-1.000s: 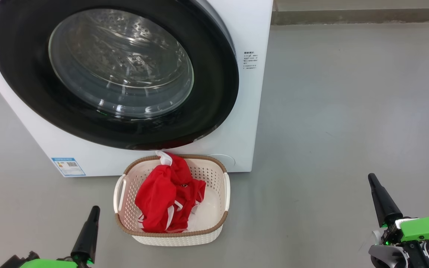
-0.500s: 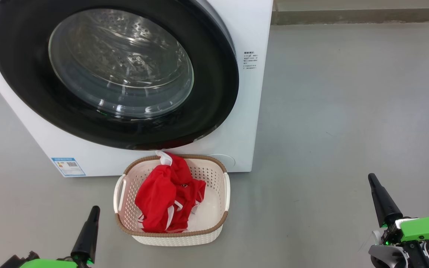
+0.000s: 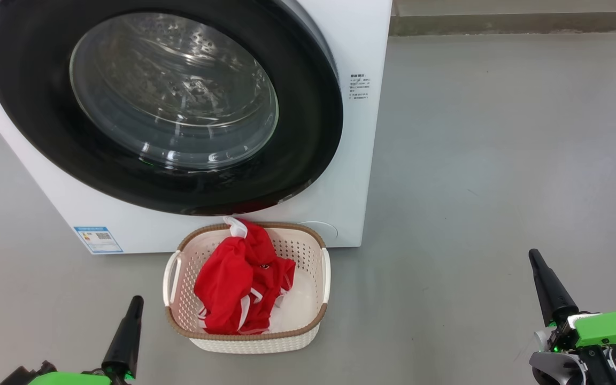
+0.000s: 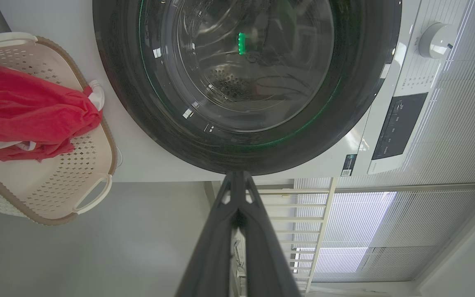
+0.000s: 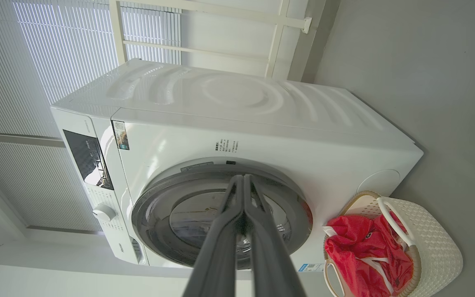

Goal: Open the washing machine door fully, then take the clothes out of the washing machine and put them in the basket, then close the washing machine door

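Washing machine door point(image 3: 174, 91): round, with a wide glossy black rim and a bulging clear window, lying shut and flush against the front of the white front-loading washing machine point(image 3: 353, 139). The perforated steel drum shows through the glass. A small blue label point(image 3: 98, 239) sits low on the machine's front, toward the robot's left.

Basket point(image 3: 249, 342): cream perforated plastic with a brown woven-look rim, standing on the grey floor point(image 3: 500, 160) just in front of the machine, below the door's lower edge. Whether its far rim touches the cabinet cannot be told.

Clothes: a crumpled red garment point(image 3: 238, 283) with white stripes lies inside the basket, filling its left and middle. A bit of its white trim pokes over the far rim. A smooth pale patch beside it on the right may be a white cloth, but this is unclear.

Left pincer point(image 3: 137, 300): lower left of the head view, over bare floor, near the basket's left side but apart from it. Its two dark fingers are pressed together and grip nothing, as the left wrist view point(image 4: 237, 181) confirms.

Right pincer point(image 3: 533, 254): lower right, well apart from basket and machine, likewise closed and empty, as seen in the right wrist view point(image 5: 243, 181).

Surroundings: a control dial point(image 4: 433, 40) and dark control panel point(image 4: 398, 123) on the machine's upper front, with window blinds point(image 5: 56, 49) behind.
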Tool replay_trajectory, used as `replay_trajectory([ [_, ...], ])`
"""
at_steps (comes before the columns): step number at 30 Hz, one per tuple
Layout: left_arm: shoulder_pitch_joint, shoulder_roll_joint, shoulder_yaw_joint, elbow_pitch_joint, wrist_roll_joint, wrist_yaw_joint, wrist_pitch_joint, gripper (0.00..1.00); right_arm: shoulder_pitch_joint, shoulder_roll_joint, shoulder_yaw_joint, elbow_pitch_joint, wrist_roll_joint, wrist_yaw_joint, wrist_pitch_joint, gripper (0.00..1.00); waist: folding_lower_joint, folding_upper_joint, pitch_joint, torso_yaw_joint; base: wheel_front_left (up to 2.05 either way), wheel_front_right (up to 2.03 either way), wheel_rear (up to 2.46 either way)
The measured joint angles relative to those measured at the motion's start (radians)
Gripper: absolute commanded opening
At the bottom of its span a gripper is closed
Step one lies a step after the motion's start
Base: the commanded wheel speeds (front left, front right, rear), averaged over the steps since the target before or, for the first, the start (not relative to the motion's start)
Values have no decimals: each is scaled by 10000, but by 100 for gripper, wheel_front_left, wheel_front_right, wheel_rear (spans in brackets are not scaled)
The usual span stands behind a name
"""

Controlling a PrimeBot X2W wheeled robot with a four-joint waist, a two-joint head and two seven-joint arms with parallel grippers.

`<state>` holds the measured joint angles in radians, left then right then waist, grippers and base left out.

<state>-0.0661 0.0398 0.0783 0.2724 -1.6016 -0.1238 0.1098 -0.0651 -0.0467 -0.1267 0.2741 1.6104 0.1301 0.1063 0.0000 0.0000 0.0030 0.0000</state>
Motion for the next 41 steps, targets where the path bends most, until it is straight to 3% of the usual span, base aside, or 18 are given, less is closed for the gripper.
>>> replay_trajectory([
  [41, 0, 0, 0, 0, 0, 0, 2, 0, 0, 12, -25, 0, 0, 0, 10, 0, 0, 0, 0, 0, 0, 0, 0],
])
